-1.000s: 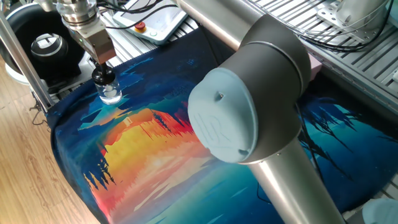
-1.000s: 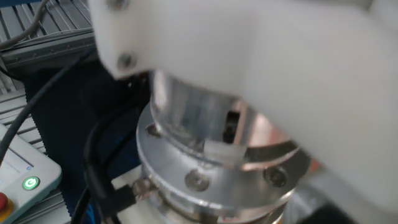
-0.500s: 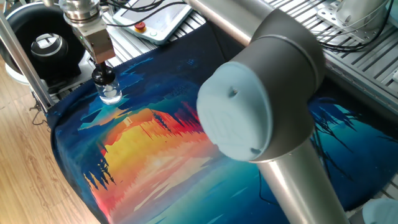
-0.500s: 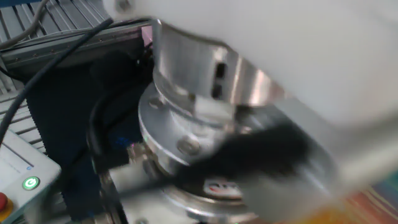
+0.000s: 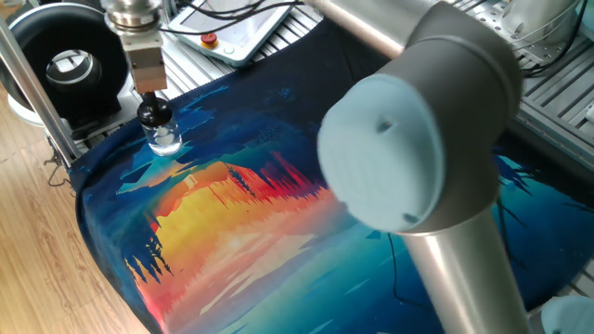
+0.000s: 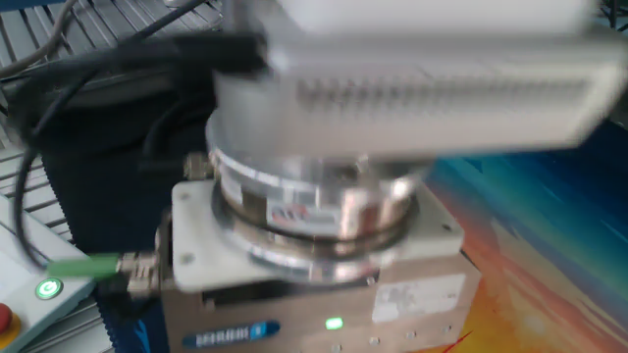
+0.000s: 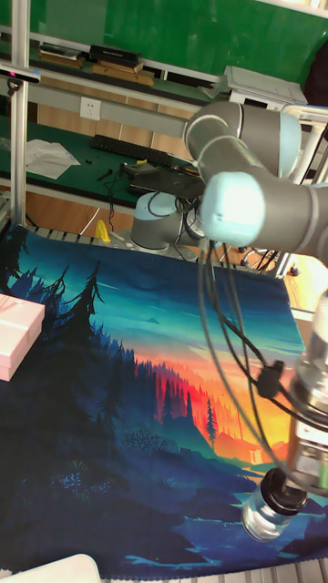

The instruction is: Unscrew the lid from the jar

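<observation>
The jar [image 5: 166, 139] is small, clear and squat. It stands upright near the far left corner of the painted cloth [image 5: 241, 223]. Its black rounded lid [image 5: 154, 114] sits on the neck. My gripper [image 5: 151, 100] comes straight down from above, and its fingers are closed on the top of the lid. The tall fixed view shows the jar [image 7: 262, 519] at the bottom right, with the lid [image 7: 284, 498] under the gripper [image 7: 292, 485]. In the other fixed view the blurred wrist flange [image 6: 314, 196] fills the picture and hides both jar and lid.
A large black ring-shaped device with a silver centre [image 5: 70, 65] stands just behind the jar, beyond a metal frame post [image 5: 32, 88]. A pendant with a red button [image 5: 212, 39] lies at the back. A pink box [image 7: 16, 335] sits at the cloth's back edge. My arm's elbow [image 5: 408, 148] hangs over the cloth.
My wrist has turned about its axis above the lid, and the elbow has swung right. The jar stays in the same spot.
</observation>
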You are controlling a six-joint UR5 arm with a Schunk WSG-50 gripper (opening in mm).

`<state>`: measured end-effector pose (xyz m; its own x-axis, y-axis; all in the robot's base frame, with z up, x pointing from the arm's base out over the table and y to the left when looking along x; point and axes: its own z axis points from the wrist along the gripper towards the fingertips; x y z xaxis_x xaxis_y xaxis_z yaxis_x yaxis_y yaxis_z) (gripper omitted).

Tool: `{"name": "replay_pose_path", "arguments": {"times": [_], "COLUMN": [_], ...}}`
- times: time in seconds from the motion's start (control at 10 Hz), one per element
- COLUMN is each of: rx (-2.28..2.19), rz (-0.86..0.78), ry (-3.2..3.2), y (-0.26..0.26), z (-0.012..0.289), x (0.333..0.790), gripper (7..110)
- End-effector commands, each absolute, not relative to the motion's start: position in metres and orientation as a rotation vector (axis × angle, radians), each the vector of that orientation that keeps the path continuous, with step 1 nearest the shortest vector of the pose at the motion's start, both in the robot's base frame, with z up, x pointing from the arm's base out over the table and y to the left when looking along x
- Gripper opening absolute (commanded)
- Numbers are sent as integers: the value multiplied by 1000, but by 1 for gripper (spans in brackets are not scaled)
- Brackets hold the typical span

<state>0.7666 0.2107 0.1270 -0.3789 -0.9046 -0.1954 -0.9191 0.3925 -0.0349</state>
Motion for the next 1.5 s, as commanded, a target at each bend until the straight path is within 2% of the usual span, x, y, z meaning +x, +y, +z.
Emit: {"name": "replay_pose_path", "arguments": {"times": [0.0, 0.5, 1.0, 1.4], "rx": [-1440, -1187, -1115, -1118], "rz": [213, 414, 436, 444], "ry": [2507, 2524, 2453, 2397], "y": [202, 233, 231, 224], "z": [126, 140, 147, 132], "x": [755, 748, 762, 768], "gripper": [44, 44, 44, 44]}}
